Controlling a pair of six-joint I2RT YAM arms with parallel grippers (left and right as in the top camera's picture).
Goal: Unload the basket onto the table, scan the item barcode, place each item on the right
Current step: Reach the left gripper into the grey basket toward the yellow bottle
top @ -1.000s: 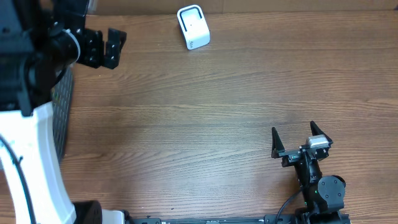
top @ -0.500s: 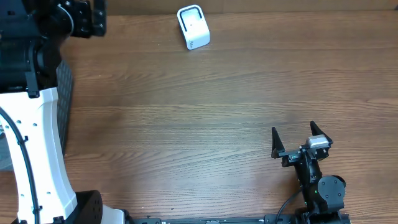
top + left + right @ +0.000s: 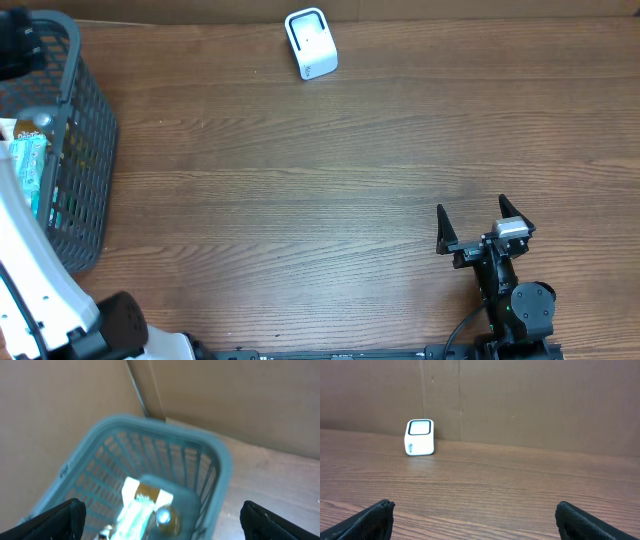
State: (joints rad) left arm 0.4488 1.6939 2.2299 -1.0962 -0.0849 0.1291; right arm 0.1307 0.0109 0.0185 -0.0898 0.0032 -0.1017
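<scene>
At the far left, the left gripper (image 3: pixel 162 512) hung above the grey mesh basket (image 3: pixel 92 150), its fingers spread wide and holding nothing. The items to be scanned lay inside the basket: a pale green packet (image 3: pixel 30 172) and, beside it, a brown-labelled item (image 3: pixel 146 497) with a round shiny cap. The step in hand looked like the first pick, with nothing yet lifted out. The next move would call for lowering the gripper past the rim without catching the mesh and closing on one item. That item would then have to be carried rightward to the white barcode scanner (image 3: pixel 311 43) at the back edge of the wooden table (image 3: pixel 300 200), code side toward its window. At the right, the right gripper (image 3: pixel 472 210) sat low near the front edge, jaws wide and empty, facing the scanner from well away.

The brown label carried pale lettering, too blurred to read. The small marks on the scanner's front were too small to make out.
</scene>
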